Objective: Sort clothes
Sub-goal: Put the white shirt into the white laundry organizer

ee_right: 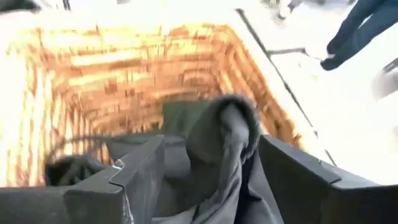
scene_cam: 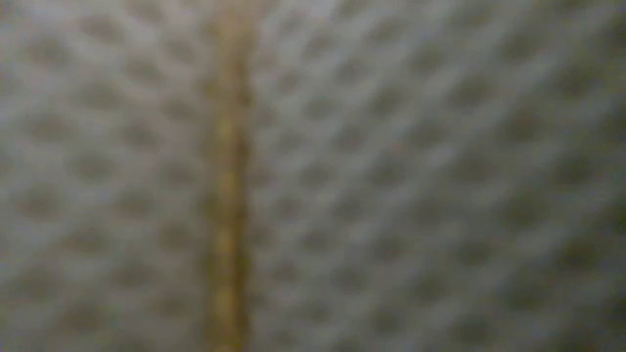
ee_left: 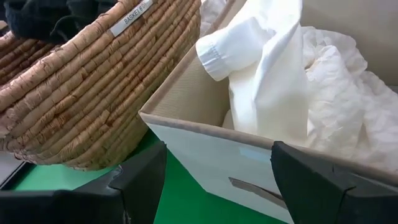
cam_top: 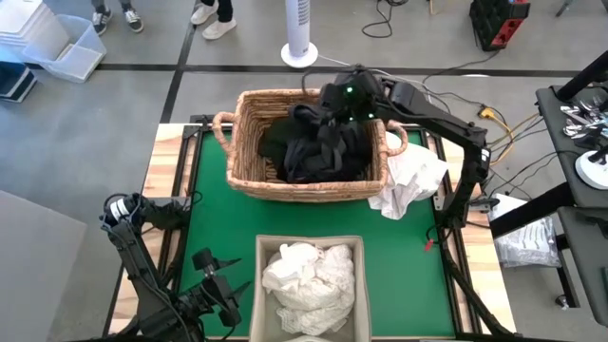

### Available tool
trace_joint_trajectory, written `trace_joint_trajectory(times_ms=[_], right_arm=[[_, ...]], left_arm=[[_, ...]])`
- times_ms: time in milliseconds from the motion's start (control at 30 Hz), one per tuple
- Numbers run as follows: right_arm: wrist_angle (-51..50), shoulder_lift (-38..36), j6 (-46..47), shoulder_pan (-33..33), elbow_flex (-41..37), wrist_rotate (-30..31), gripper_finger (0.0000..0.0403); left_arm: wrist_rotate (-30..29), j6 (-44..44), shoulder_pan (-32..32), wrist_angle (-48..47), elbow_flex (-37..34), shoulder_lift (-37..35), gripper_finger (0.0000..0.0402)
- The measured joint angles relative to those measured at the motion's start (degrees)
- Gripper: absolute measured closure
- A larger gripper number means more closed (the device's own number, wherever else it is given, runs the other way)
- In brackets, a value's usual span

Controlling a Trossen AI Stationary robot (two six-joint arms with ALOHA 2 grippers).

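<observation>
Right gripper (ee_right: 211, 171) open over dark clothes (cam_top: 313, 142) in wicker basket (cam_top: 249, 171).

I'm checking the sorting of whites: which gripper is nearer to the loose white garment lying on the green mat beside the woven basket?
The right gripper: it hangs over the woven straw basket, just beside the loose white garment. The left gripper waits at the table's near edge, by the beige fabric box.
</observation>
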Motion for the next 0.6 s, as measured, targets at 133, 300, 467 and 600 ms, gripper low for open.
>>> trace_joint_trajectory(times_ms=[133,300,467,600], right_arm=[[-0.4,0.0,1.4,0.1,4.3,0.0,0.0145],[-4.6,0.0,0.0,1.2,8.6,0.0,0.0162],[-11.2,-0.5,-1.9,3.6,10.4,0.0,0.0208],[-15.4,-1.6,-2.3,6.2,10.1,0.0,0.0260]], left_arm=[[0.0,1.3,0.0,0.0,0.0,0.0,0.0137],[0.0,1.6,0.0,0.0,0.0,0.0,0.0137],[0.0,1.6,0.0,0.0,0.0,0.0,0.0137],[-0.5,1.6,0.0,0.0,0.0,0.0,0.0137]])
